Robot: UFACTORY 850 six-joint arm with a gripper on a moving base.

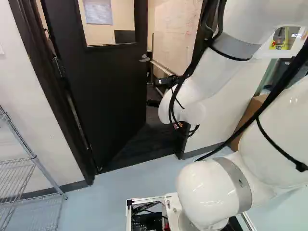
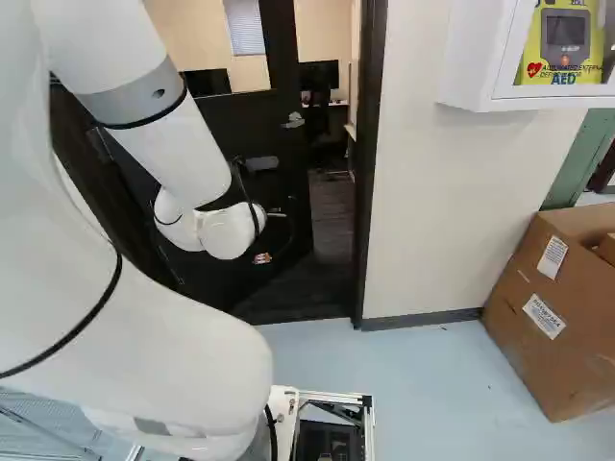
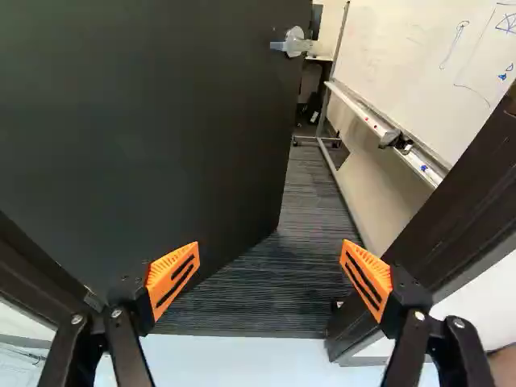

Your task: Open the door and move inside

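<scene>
- My gripper [image 1: 159,92]: fingers spread wide, holding nothing; its body is mostly hidden behind my wrist in both base views.
- Door [image 1: 106,91]: ajar, swung inward, free lower corner over the dark carpet [image 3: 282,278]. Top edge cut off in all views; my arm covers part of it in the right base view.
- Handle [image 3: 295,42] near the door's free edge, ahead of my fingers, not touching.
- Pale floor [image 1: 120,190] meets the carpet at the doorway's bottom edge.
- Whiteboard [image 3: 411,72] beyond the door frame [image 3: 459,210], cut off; marks too faint to read.
- Cardboard box [image 2: 548,317] at the floor's wall edge, partly cut off in the right base view.
</scene>
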